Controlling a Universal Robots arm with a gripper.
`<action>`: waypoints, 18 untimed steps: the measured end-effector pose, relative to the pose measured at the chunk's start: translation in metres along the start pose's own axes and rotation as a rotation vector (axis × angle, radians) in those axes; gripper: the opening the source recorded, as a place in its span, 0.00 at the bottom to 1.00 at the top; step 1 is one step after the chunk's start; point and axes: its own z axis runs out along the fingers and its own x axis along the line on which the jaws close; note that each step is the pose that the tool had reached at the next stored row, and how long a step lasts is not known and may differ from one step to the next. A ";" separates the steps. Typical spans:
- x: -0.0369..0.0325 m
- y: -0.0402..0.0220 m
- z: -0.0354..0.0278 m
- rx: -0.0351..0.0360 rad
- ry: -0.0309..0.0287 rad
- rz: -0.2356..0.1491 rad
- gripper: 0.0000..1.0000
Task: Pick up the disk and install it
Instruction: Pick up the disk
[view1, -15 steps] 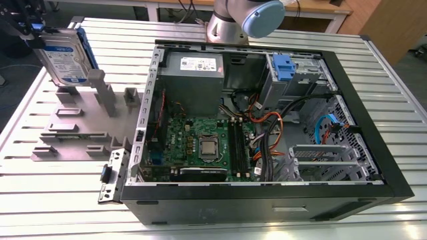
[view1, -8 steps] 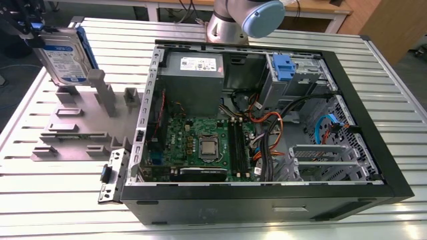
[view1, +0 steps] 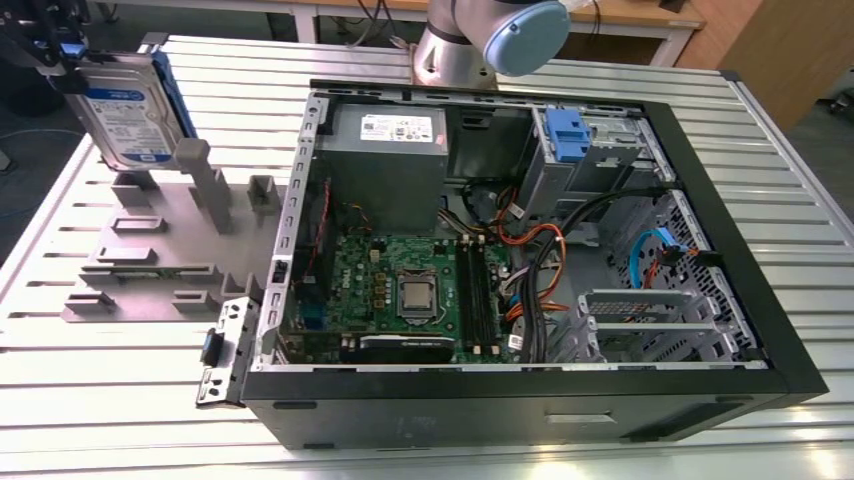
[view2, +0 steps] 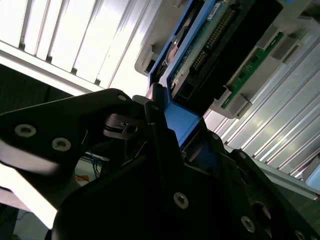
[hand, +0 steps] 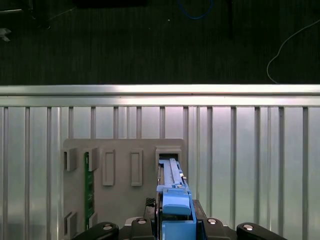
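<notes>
**Disk** (view1: 127, 115): silver drive with a white-and-blue label, framed in a blue caddy (hand: 176, 207). It stands upright on edge at the far corner of the worktop (view1: 134, 380), on the exterior view's left, over the rear slot of the grey fixture plate (view1: 147, 262). Whether its lower edge sits in the slot or hangs just clear of it cannot be told.

**Gripper** (hand: 175, 225): black, clamped on the caddy's upper end, one finger on each side (seen in both wrist views).

**Fixture plate**: flat on the worktop, just beside the case. It holds a green memory stick (hand: 89, 185) upright in another slot.

**Computer case** (view1: 507, 415): black, lying open side up on the exterior view's right, well apart from the disk. Inside are a grey power-supply box (view1: 387, 150) and a green motherboard (view1: 400, 290).

**Arm** (view1: 467, 40): its base stands behind the case.
</notes>
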 end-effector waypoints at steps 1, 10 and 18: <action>0.0000 0.0000 -0.0015 0.0000 0.0000 0.000 0.36; 0.0001 -0.0001 -0.0047 -0.0001 -0.0001 0.000 0.36; 0.0002 -0.0001 -0.0063 0.0000 0.0000 0.000 0.36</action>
